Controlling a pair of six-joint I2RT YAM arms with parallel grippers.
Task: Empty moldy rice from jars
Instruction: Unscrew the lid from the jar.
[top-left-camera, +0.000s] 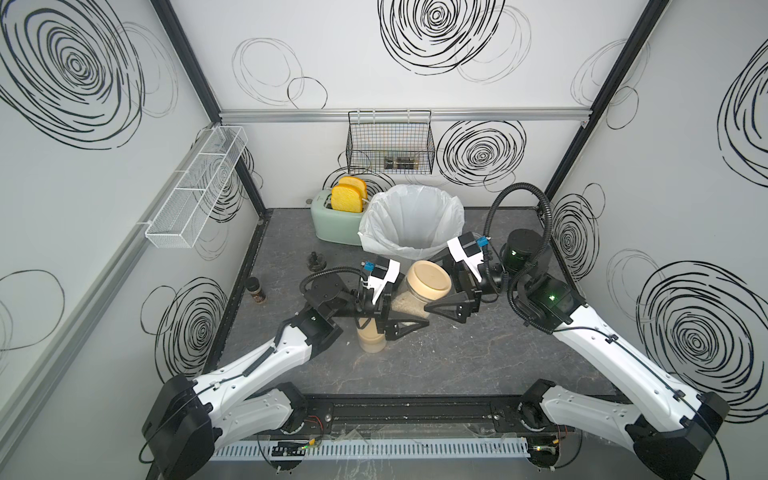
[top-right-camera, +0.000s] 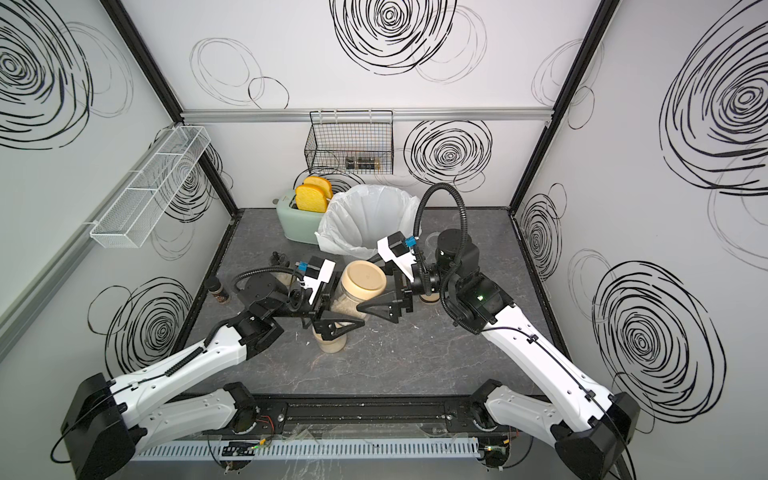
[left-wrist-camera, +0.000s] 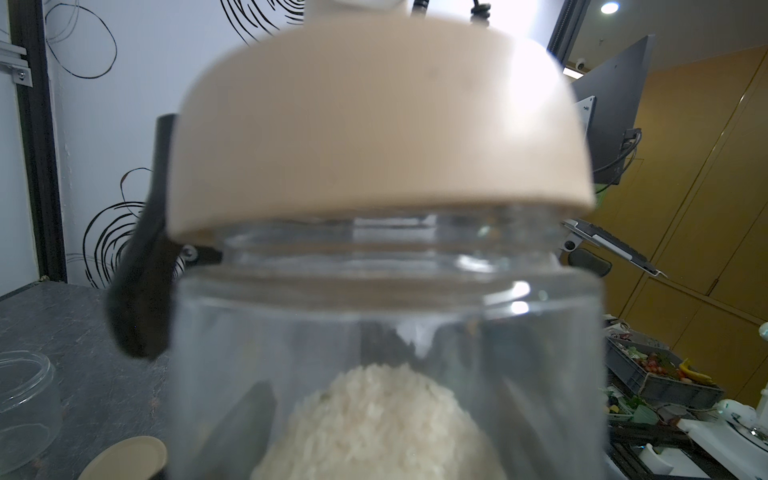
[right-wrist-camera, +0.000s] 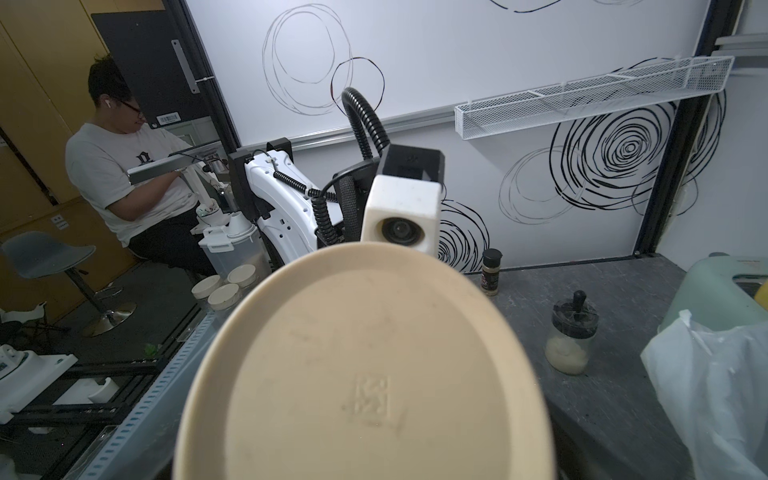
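Note:
My left gripper (top-left-camera: 401, 311) is shut on the glass body of a jar (top-left-camera: 409, 299), which it holds tilted above the table. Moldy rice (left-wrist-camera: 374, 424) lies heaped in the jar's lower part. Its tan lid (top-left-camera: 429, 280) is on. My right gripper (top-left-camera: 434, 286) is open, one finger (top-left-camera: 451, 307) on each side of that lid; this lid (right-wrist-camera: 374, 374) fills the right wrist view and hides the jaws. A second jar (top-left-camera: 371, 338) with pale rice stands on the table under my left gripper. An empty jar (left-wrist-camera: 25, 395) and a loose lid (left-wrist-camera: 129, 457) sit behind my right arm.
A bin with a white liner (top-left-camera: 415, 224) stands just behind the held jar. A green toaster (top-left-camera: 332, 224) with toast is to its left. A small black-capped bottle (top-left-camera: 316, 262) and a dark spice shaker (top-left-camera: 254, 289) stand at the left. A wire basket (top-left-camera: 390, 143) hangs on the back wall.

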